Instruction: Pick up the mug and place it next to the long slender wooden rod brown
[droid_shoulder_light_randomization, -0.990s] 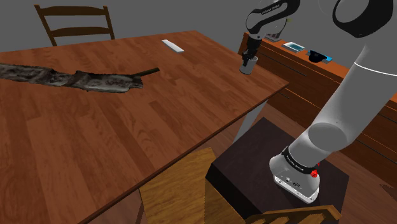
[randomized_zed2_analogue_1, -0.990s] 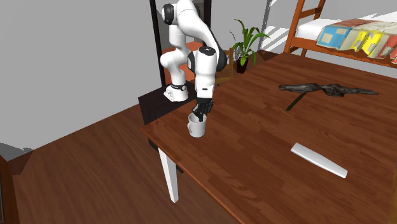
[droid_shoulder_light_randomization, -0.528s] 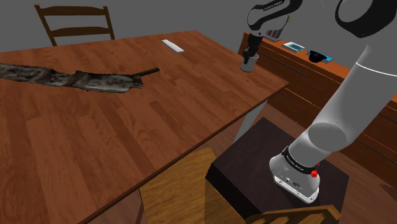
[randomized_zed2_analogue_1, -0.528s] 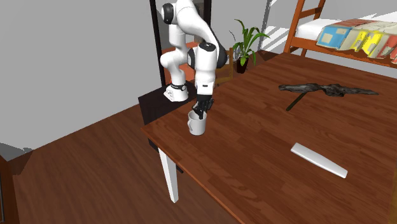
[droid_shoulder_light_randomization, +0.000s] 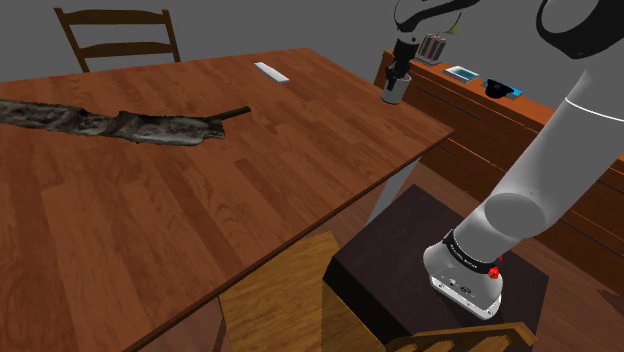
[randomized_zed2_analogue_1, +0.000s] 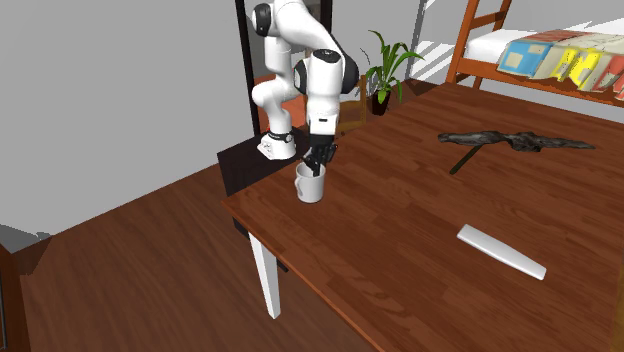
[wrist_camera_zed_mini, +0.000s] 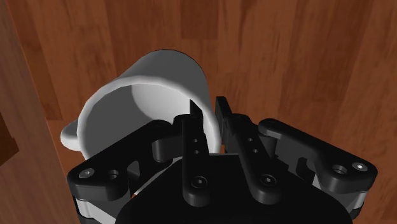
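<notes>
At the fingertips: the gripper (wrist_camera_zed_mini: 207, 114) is clamped on the mug's wall, one finger inside the rim and one outside.
Around the fingers: the mug (wrist_camera_zed_mini: 159, 76) is white and hangs upright from the grip, its handle turned away from the fingers.
Over the table: the mug (randomized_zed2_analogue_1: 309, 185) seems just clear of the table (randomized_zed2_analogue_1: 420, 230), near the corner closest to the stand (droid_shoulder_light_randomization: 400, 260).
Far across the top: a dark mottled stick (droid_shoulder_light_randomization: 120, 125), long and gnarled with a thin end, lies well apart from the mug; I take it for the rod.
Also lying there: a flat white strip (droid_shoulder_light_randomization: 270, 72), apart from both.
Step in hand: grasp made, lift under way, by my reading.
Next move: carry the mug across, clear of the strip, lower it upright just beside the stick without knocking it, then release.
</notes>
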